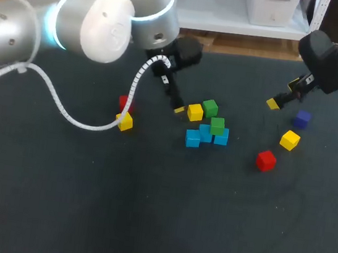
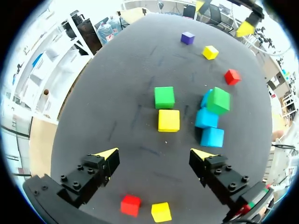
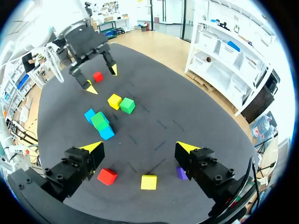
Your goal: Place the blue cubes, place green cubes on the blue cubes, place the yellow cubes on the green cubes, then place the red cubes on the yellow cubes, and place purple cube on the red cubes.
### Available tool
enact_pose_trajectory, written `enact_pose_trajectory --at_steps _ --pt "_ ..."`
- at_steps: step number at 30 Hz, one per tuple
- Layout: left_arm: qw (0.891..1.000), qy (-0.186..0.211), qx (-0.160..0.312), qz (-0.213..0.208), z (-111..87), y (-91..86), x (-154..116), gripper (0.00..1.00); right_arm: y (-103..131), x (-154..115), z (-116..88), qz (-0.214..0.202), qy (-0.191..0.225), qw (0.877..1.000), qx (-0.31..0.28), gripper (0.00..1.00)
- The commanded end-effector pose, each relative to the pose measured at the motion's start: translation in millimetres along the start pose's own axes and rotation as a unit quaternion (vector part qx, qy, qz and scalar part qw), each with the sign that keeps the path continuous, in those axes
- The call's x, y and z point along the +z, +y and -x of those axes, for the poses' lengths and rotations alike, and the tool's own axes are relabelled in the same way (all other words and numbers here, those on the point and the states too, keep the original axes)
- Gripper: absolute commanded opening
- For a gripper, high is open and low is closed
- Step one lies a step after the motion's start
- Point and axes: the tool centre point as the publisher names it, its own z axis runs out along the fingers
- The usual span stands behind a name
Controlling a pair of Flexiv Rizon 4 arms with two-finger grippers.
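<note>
Dark tabletop (image 1: 144,223) carries three blue cubes (image 1: 204,135) bunched together, one green cube (image 1: 217,126) atop them; left arm's fingers (image 2: 108,155) hang wide and empty near the loose green cube (image 2: 164,97); right arm's fingers (image 3: 93,147) likewise wide; I'd grip that cube by faces clear of the yellow cube (image 2: 168,120) just beside it; no writing legible.

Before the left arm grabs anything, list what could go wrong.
1. The yellow cube sits against the loose green cube, ahead of the open left gripper; grasping one may shove the other.
2. The stacked green cube perches on the blue cubes close by; a wide finger could knock it off.
</note>
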Motion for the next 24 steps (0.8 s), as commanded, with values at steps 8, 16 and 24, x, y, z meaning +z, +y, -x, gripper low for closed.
enact_pose_trajectory --at_steps 8,16,24 --pt "0.996 -0.058 -0.047 0.049 -29.3 -4.4 -41.4 1.0 0.0 -0.2 -0.3 0.0 0.0 1.0 0.0 1.0" --pt "0.993 -0.067 -0.079 0.06 -45.6 -1.7 -59.5 1.0 0.0 -0.2 -0.3 0.0 0.0 1.0 0.0 1.0" --pt "0.992 -0.073 -0.072 0.071 -51.0 -20.0 -70.4 1.0 0.0 -0.2 -0.3 0.0 0.0 1.0 0.0 1.0"
